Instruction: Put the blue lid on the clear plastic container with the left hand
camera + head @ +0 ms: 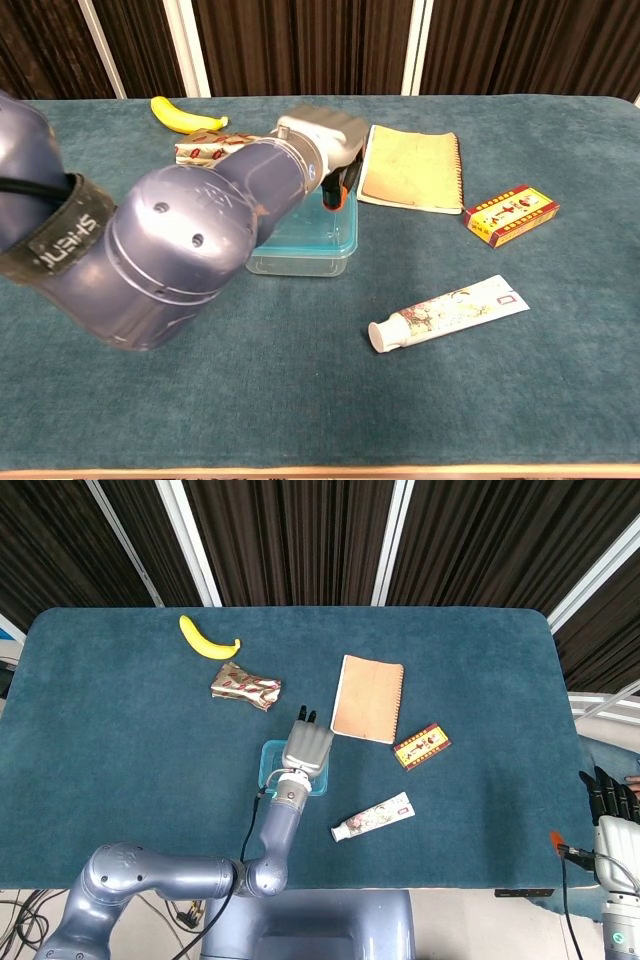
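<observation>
While the left robot hand hovers, fingers curled on nothing, over the blue lid seated on the clear plastic container mid-counter, uneven pressing could tip the container or leave one edge unsealed.
</observation>
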You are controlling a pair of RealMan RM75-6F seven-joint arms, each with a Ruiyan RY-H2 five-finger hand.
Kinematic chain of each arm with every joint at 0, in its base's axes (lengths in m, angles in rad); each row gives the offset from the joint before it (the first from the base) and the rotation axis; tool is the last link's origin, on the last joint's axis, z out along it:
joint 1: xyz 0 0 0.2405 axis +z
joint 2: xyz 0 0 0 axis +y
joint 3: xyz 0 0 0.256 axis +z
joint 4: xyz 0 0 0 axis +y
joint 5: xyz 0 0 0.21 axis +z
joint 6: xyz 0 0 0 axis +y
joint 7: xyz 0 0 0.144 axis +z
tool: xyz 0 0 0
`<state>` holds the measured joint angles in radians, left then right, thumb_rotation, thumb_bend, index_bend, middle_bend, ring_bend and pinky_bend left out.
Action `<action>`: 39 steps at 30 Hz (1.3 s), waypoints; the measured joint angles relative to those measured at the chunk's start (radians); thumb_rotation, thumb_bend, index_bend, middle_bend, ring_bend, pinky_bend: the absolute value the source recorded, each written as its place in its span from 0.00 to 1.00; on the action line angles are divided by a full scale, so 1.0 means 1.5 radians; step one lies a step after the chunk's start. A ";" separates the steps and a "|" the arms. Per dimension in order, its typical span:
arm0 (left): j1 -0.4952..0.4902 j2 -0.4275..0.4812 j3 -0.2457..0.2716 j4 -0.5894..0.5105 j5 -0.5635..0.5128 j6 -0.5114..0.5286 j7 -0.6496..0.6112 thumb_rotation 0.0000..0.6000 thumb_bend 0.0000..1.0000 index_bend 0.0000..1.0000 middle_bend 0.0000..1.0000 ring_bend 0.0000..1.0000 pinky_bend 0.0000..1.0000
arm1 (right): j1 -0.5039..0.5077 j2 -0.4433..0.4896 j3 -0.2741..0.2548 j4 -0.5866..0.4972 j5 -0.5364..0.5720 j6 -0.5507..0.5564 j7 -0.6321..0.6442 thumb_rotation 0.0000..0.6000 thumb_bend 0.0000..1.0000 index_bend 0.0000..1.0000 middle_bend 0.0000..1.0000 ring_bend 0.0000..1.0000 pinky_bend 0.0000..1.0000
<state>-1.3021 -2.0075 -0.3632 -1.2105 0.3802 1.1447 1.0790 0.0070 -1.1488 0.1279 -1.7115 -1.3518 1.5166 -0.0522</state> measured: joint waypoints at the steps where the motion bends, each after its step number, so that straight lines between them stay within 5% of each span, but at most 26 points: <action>1: -0.001 -0.004 -0.002 0.005 -0.001 0.001 0.003 1.00 0.51 0.59 0.51 0.15 0.11 | 0.000 0.000 0.000 0.001 -0.001 0.000 -0.001 1.00 0.27 0.09 0.01 0.04 0.00; 25: -0.001 -0.065 -0.009 0.088 0.015 -0.025 0.042 1.00 0.51 0.60 0.51 0.15 0.11 | 0.002 0.000 -0.001 0.007 -0.006 0.001 -0.003 1.00 0.28 0.09 0.01 0.03 0.00; 39: 0.026 -0.026 -0.004 -0.029 0.091 0.070 0.044 1.00 0.51 0.60 0.51 0.15 0.11 | 0.002 -0.001 -0.001 0.006 -0.008 0.004 -0.004 1.00 0.27 0.09 0.01 0.04 0.00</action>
<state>-1.2626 -2.0472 -0.3688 -1.2542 0.5169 1.2493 1.1447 0.0095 -1.1499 0.1260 -1.7031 -1.3643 1.5218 -0.0582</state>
